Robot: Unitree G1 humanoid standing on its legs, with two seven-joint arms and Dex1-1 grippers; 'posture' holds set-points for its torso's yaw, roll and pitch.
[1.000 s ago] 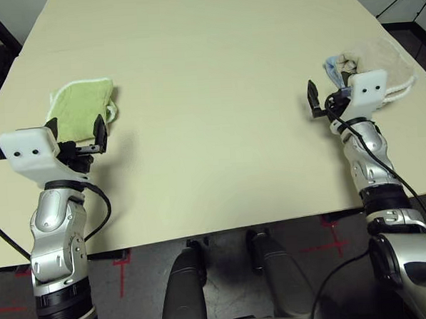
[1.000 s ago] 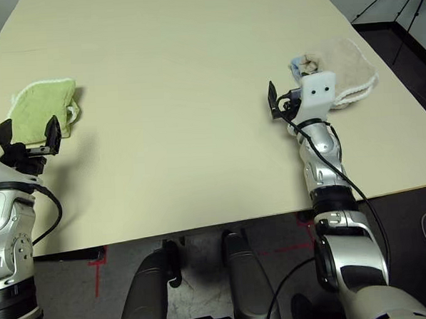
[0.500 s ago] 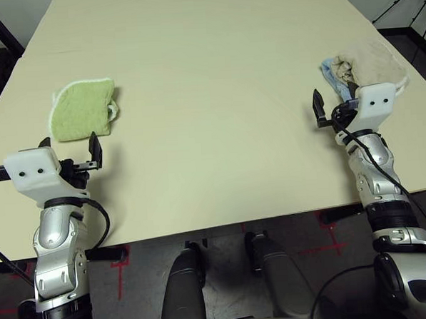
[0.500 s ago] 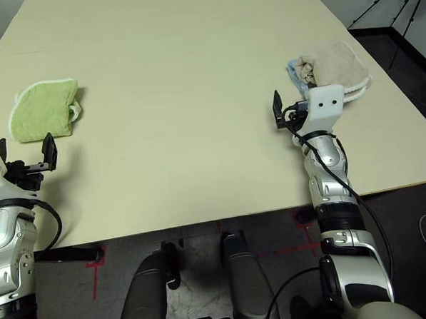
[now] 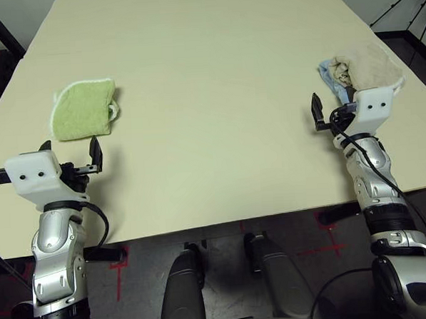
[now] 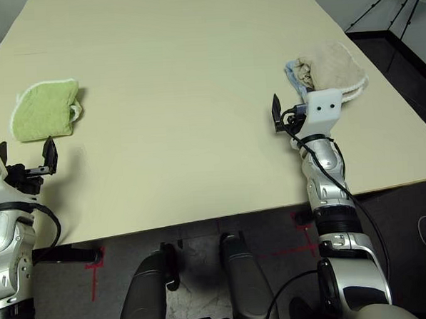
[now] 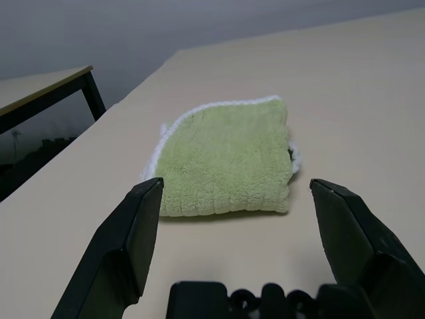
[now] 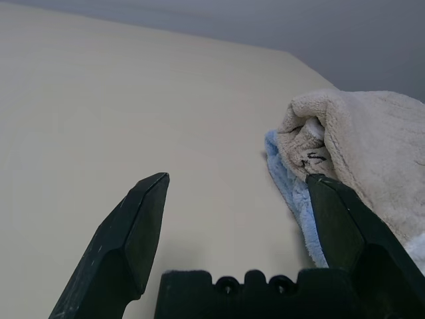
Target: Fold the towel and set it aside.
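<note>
The beige towel (image 5: 371, 62) lies in a folded bundle near the table's right edge, resting on a light-blue towel (image 5: 328, 73). In the right wrist view the towel (image 8: 365, 143) sits just beyond one of my fingertips, and the blue cloth (image 8: 292, 193) peeks out under it. My right gripper (image 5: 332, 110) hovers open just in front of the bundle, holding nothing. My left gripper (image 5: 71, 149) is open and empty at the table's left front, a short way from a lime-green towel (image 7: 226, 159).
The lime-green towel (image 5: 84, 109) lies folded at the left of the cream table (image 5: 210, 95). Dark floor with red tape marks shows past the table's front edge. Black tripod legs (image 6: 397, 0) stand off the far right corner.
Both arms have drawn back toward the table's front edge. The left gripper has moved away from the green towel, and the right has backed off the beige bundle. Both stay open.
</note>
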